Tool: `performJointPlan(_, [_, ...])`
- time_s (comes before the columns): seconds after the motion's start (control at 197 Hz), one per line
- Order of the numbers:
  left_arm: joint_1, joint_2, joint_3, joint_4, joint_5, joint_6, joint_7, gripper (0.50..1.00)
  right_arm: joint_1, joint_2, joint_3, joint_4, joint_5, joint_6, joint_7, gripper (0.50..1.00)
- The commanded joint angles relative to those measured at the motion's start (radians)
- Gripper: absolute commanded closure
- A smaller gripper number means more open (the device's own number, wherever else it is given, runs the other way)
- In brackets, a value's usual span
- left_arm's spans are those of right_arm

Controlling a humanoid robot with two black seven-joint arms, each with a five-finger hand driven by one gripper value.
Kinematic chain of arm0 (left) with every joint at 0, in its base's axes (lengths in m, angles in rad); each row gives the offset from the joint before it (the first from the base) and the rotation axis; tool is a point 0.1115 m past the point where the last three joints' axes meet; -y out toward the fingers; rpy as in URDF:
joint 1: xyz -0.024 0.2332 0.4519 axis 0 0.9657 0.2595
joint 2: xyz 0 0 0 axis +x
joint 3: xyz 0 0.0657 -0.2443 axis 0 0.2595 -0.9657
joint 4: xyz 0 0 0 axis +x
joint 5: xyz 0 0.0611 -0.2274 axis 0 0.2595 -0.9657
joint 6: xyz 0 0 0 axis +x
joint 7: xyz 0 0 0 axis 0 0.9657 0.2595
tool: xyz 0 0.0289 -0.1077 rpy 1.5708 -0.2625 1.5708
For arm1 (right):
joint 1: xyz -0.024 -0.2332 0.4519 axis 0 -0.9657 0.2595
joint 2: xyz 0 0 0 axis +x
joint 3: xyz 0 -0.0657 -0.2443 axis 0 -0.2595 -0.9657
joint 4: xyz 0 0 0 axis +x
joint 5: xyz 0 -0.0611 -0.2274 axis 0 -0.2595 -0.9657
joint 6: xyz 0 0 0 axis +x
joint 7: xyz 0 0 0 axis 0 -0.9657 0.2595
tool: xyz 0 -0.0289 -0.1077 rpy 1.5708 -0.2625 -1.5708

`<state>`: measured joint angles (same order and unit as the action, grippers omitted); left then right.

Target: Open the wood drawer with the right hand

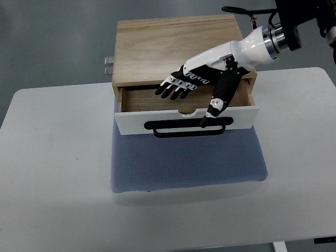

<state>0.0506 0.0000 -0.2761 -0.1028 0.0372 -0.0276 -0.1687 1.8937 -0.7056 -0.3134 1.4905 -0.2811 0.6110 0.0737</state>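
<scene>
A light wood box stands at the back of the table on a blue-grey mat. Its drawer is pulled partly out; the white drawer front carries a black bar handle. My right hand comes in from the upper right and hovers over the open drawer. Its fingers are stretched out flat over the drawer's inside, and its thumb points down with its tip at the handle. The hand holds nothing. The left hand is not in view.
The white table spreads around the mat. Metal fittings stick out from the box's left side. Black cables and arm parts sit at the upper right. The grey floor lies beyond the table's far edge.
</scene>
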Motion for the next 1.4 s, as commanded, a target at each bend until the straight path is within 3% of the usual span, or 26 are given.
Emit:
performJointPlan(0.0, [0.0, 0.0, 0.0, 0.0, 0.0, 0.0, 0.0, 0.5, -0.041, -0.022, 0.097, -0.03, 0.051, 0.0, 0.0, 0.558])
performJointPlan(0.046, [0.0, 0.0, 0.0, 0.0, 0.0, 0.0, 0.0, 0.5, -0.041, -0.022, 0.097, -0.03, 0.051, 0.0, 0.0, 0.558])
performJointPlan(0.051, [0.0, 0.0, 0.0, 0.0, 0.001, 0.0, 0.0, 0.5, -0.077, -0.028, 0.159, -0.073, 0.081, 0.0, 0.001, 0.558])
performJointPlan(0.132, [0.0, 0.0, 0.0, 0.0, 0.0, 0.0, 0.0, 0.5, -0.145, -0.029, 0.257, -0.138, 0.108, -0.002, 0.001, 0.558])
performJointPlan(0.224, [0.0, 0.0, 0.0, 0.0, 0.0, 0.0, 0.0, 0.5, -0.248, -0.023, 0.402, -0.239, 0.117, -0.069, 0.021, 0.558])
performJointPlan(0.275, [0.0, 0.0, 0.0, 0.0, 0.0, 0.0, 0.0, 0.5, -0.248, -0.023, 0.402, -0.239, 0.117, -0.07, 0.021, 0.558])
performJointPlan(0.28, [0.0, 0.0, 0.0, 0.0, 0.0, 0.0, 0.0, 0.5, -0.313, -0.018, 0.484, -0.29, 0.119, -0.101, 0.049, 0.558])
performJointPlan(0.346, [0.0, 0.0, 0.0, 0.0, 0.0, 0.0, 0.0, 0.5, -0.381, -0.003, 0.582, -0.36, 0.125, -0.148, 0.081, 0.56])
performJointPlan(0.402, [0.0, 0.0, 0.0, 0.0, 0.0, 0.0, 0.0, 0.5, -0.381, -0.003, 0.582, -0.36, 0.125, -0.148, 0.081, 0.56])
performJointPlan(0.407, [0.0, 0.0, 0.0, 0.0, 0.0, 0.0, 0.0, 0.5, -0.437, 0.006, 0.652, -0.399, 0.14, -0.202, 0.093, 0.56])
performJointPlan(0.427, [0.0, 0.0, 0.0, 0.0, 0.0, 0.0, 0.0, 0.5, -0.459, 0.011, 0.672, -0.412, 0.149, -0.223, 0.094, 0.56])
performJointPlan(0.58, [0.0, 0.0, 0.0, 0.0, 0.0, 0.0, 0.0, 0.5, -0.577, 0.041, 0.775, -0.506, 0.207, -0.355, 0.103, 0.56])
performJointPlan(0.636, [0.0, 0.0, 0.0, 0.0, 0.0, 0.0, 0.0, 0.5, -0.578, 0.041, 0.775, -0.506, 0.207, -0.355, 0.103, 0.56])
performJointPlan(0.641, [0.0, 0.0, 0.0, 0.0, 0.0, 0.0, 0.0, 0.5, -0.617, 0.052, 0.81, -0.541, 0.241, -0.393, 0.112, 0.56])
performJointPlan(0.712, [0.0, 0.0, 0.0, 0.0, 0.0, 0.0, 0.0, 0.5, -0.674, 0.077, 0.856, -0.599, 0.287, -0.433, 0.123, 0.56])
performJointPlan(1.007, [0.0, 0.0, 0.0, 0.0, 0.0, 0.0, 0.0, 0.5, -0.855, 0.173, 1.057, -0.77, 0.336, -0.468, 0.123, 0.56])
performJointPlan(1.393, [0.0, 0.0, 0.0, 0.0, 0.0, 0.0, 0.0, 0.5, -0.949, 0.225, 1.073, -0.889, 0.336, -0.462, 0.123, 0.556])
